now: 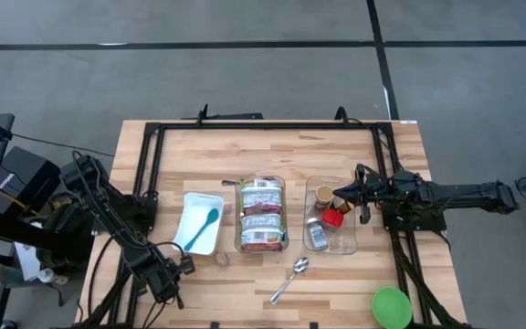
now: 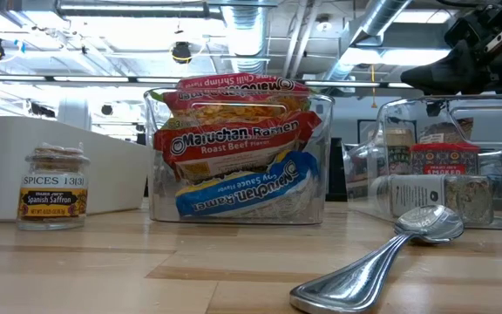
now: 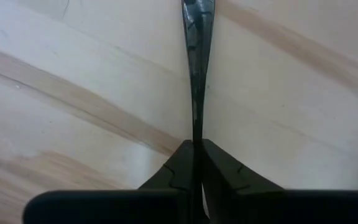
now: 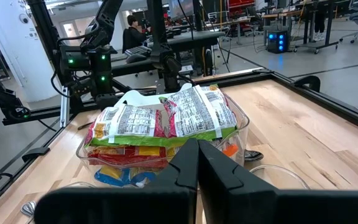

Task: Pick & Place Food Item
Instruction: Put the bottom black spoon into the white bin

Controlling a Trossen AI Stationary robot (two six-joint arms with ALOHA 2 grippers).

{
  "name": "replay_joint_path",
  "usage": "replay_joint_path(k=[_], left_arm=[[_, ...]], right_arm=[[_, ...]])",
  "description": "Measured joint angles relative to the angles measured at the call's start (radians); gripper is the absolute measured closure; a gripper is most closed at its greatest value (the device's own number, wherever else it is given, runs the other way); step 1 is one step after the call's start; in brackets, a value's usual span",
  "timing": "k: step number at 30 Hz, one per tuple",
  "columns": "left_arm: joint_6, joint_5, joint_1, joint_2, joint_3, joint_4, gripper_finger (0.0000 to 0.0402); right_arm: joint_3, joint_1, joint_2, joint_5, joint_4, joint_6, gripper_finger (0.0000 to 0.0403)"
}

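Note:
Several ramen packets [image 1: 261,216] lie stacked in a clear bin [image 2: 238,209] at mid-table. A small Spanish saffron jar [image 1: 222,260] stands upright on the wood to the near left of that bin. My left gripper [image 1: 167,285] points steeply down at the bare wood by the near left corner, left of the jar. In its wrist view the left gripper [image 3: 195,144] is shut with a thin dark strip between the fingers. The strip [image 3: 195,62] runs on from the tips; what it is I cannot tell. My right gripper [image 1: 339,194] is shut and level above the spice bin [image 1: 330,239].
A white tray [image 1: 190,203] holding a teal spoon [image 1: 205,226] sits left of the ramen bin. A metal spoon [image 1: 290,279] lies near the front edge. A green round dish [image 1: 391,307] is at the near right corner. Black frame rails [image 1: 146,164] border the table.

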Motion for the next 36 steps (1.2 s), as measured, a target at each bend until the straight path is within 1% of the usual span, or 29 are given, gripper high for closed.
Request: replay_joint_path(k=[8, 14, 19, 24, 30, 36], left_arm=[[0.000, 0.000, 0.000, 0.000, 0.000, 0.004, 0.0394], [-0.001, -0.001, 0.000, -0.019, 0.000, 0.017, 0.0389], [0.000, -0.023, 0.000, -0.086, 0.000, 0.019, 0.0393], [-0.001, -0.055, 0.000, -0.182, 0.000, 0.020, 0.0389], [0.001, -0.091, 0.000, -0.295, 0.000, 0.047, 0.0393], [0.052, -0.117, 0.000, -0.379, 0.000, 0.068, 0.0391]], right_arm=[[0.000, 0.000, 0.000, 0.000, 0.000, 0.000, 0.0402], [0.000, 0.000, 0.000, 0.000, 0.000, 0.000, 0.0402], [0.000, 0.000, 0.000, 0.000, 0.000, 0.000, 0.0402], [0.000, 0.000, 0.000, 0.000, 0.000, 0.000, 0.0402], [0.000, 0.000, 0.000, 0.000, 0.000, 0.000, 0.0402], [0.000, 0.000, 0.000, 0.000, 0.000, 0.000, 0.0402]])
